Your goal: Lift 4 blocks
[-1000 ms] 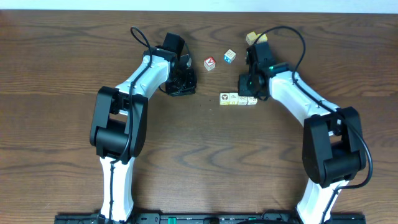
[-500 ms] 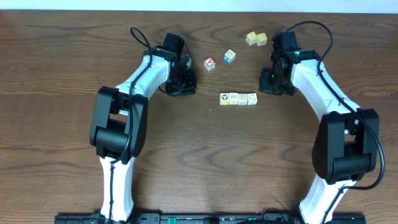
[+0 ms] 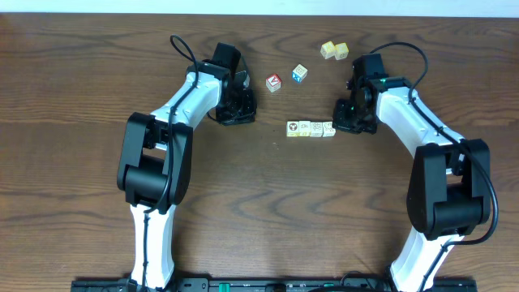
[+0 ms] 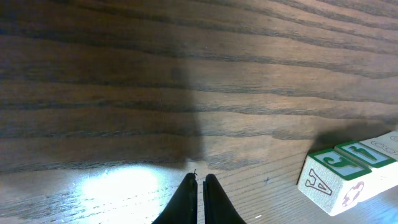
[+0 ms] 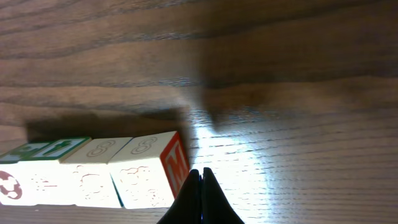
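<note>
Four cream-white blocks (image 3: 310, 128) lie in a tight left-to-right row at mid-table; the leftmost shows a dark reddish ring. My right gripper (image 3: 339, 124) is shut and empty, its tips low at the row's right end. In the right wrist view the shut gripper (image 5: 201, 172) sits right beside the end block's red-lettered side (image 5: 174, 163), and the row of blocks (image 5: 93, 174) runs off to the left. My left gripper (image 3: 242, 118) is shut and empty, well left of the row. The left wrist view has the gripper (image 4: 200, 178) over bare wood, with the blocks (image 4: 345, 174) at lower right.
A red-faced cube (image 3: 274, 82) and a blue-faced cube (image 3: 300, 73) lie behind the row. Two yellow cubes (image 3: 333, 50) sit together further back, near the right arm. The surface is a dark wooden table (image 3: 81, 122).
The right gripper swung from behind the row's right end out to the right, then came back down-left to the row's right end. The left arm and the blocks have not moved.
</note>
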